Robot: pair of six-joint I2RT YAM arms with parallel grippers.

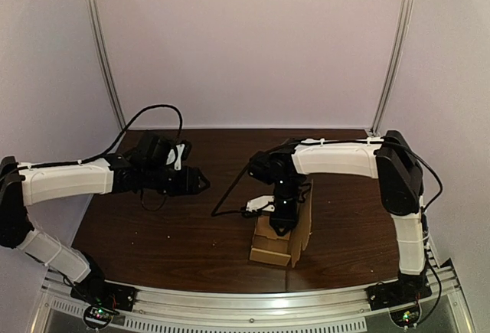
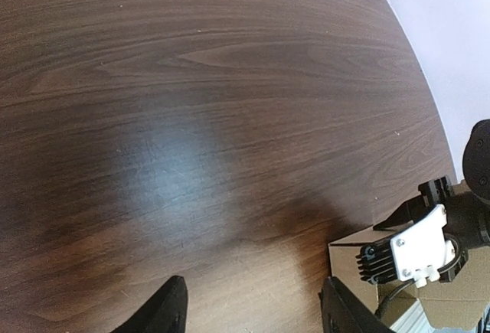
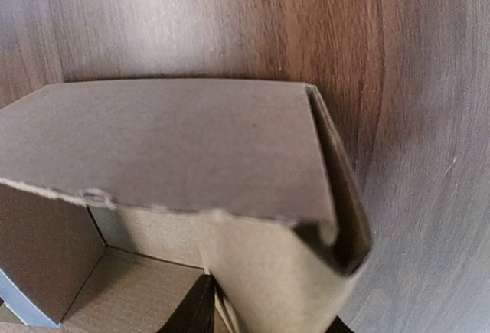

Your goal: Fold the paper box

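Note:
The brown paper box [image 1: 277, 246] stands partly folded on the dark wood table [image 1: 176, 233], right of centre near the front, with a tall flap [image 1: 304, 222] up on its right side. My right gripper [image 1: 282, 224] reaches down into it from above. In the right wrist view its fingers [image 3: 195, 314] straddle a doubled cardboard wall [image 3: 268, 272] that fills the gap, under a flap folded over [image 3: 168, 142]. My left gripper [image 1: 200, 183] hovers left of the box, open and holding nothing [image 2: 256, 314]. The box corner [image 2: 348, 260] shows at the lower right of its view.
A black cable [image 1: 230, 191] loops from the right arm down to the table just left of the box. The right arm's white wrist camera mount [image 2: 417, 245] sits over the box. Metal frame posts [image 1: 103, 50] stand at the back corners.

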